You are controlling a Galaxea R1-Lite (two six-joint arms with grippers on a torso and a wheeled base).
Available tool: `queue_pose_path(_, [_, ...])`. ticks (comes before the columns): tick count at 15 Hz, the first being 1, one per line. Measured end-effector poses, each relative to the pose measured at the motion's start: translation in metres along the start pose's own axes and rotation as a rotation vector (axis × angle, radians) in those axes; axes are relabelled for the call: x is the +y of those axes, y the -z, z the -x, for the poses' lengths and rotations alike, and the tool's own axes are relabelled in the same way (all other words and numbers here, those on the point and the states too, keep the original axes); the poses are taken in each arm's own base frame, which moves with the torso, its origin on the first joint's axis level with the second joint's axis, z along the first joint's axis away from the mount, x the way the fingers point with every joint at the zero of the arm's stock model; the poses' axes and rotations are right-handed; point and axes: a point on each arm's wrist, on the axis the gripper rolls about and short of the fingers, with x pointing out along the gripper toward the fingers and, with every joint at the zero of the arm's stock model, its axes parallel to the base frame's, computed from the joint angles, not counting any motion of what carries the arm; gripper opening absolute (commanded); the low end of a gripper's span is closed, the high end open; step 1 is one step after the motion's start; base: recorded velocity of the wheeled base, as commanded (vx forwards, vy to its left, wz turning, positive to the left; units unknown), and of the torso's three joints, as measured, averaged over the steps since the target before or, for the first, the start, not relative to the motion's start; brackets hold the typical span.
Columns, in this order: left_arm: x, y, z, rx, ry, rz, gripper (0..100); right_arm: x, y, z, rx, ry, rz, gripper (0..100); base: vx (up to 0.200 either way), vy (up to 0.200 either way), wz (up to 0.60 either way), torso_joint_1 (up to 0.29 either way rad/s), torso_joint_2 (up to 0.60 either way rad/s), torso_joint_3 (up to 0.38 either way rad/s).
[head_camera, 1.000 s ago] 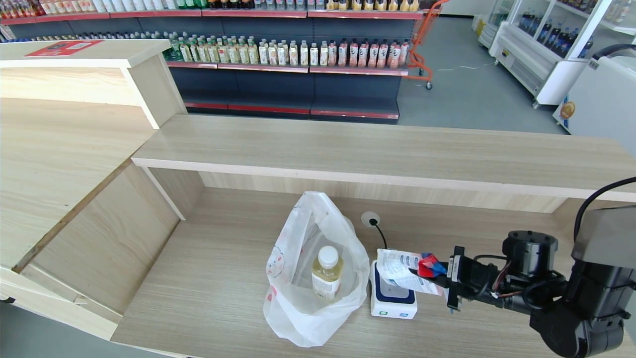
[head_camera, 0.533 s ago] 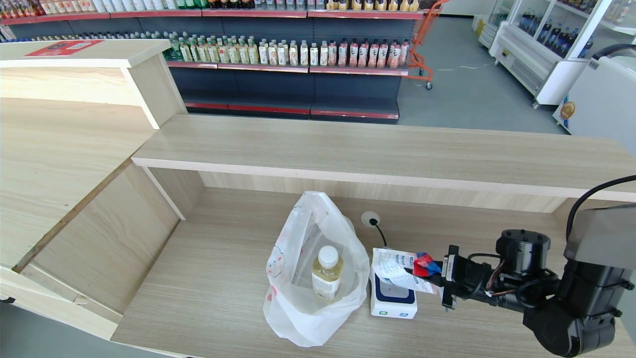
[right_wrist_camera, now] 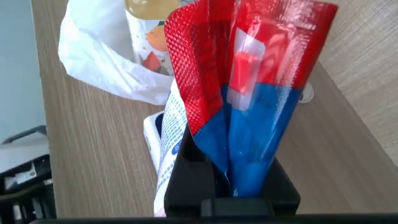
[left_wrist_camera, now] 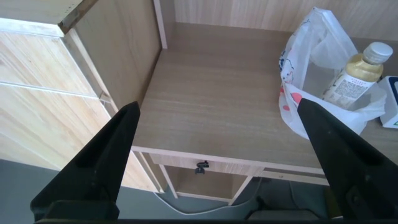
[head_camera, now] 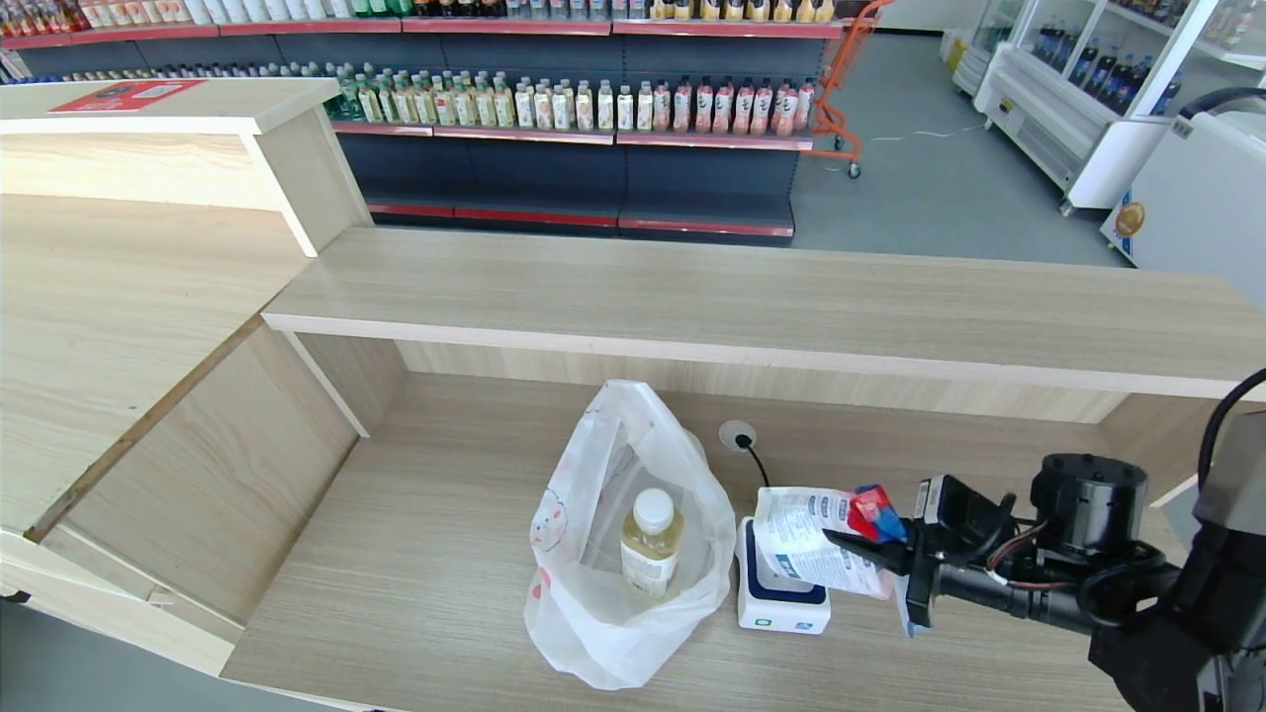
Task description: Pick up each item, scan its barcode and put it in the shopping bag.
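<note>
- holding a snack packet by its red-and-blue end, the right gripper keeps it over the scanner, with jaws clamped on the crimped seam.
- packet judged light, soft and crinkly, with film likely to be slippery and contents possibly crushable. the flat seam is the sound hold, not the puffed body.
- shopping bag stands open just beside the scanner, with a bottle upright inside.
- left gripper hangs off the near edge of the counter, jaws wide apart and empty.
</note>
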Motion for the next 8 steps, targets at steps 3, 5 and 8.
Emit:
queue_pose_path(3, [0.000, 0.000, 0.000, 0.000, 0.000, 0.000, 100, -0.008, -0.022, 0.031, 0.036, 0.162, -0.303, 0, 0.000, 0.000, 0.00, 0.000, 0.00, 0.000])
queue_pose_path(5, [0.000, 0.000, 0.000, 0.000, 0.000, 0.000, 100, -0.001, -0.022, 0.047, 0.165, 0.185, -0.488, 0, 0.000, 0.000, 0.00, 0.000, 0.00, 0.000])
queue_pose_path(8, [0.000, 0.000, 0.000, 0.000, 0.000, 0.000, 100, -0.008, -0.036, 0.047, 0.179, 0.191, -0.525, 0, 0.000, 0.000, 0.00, 0.000, 0.00, 0.000])
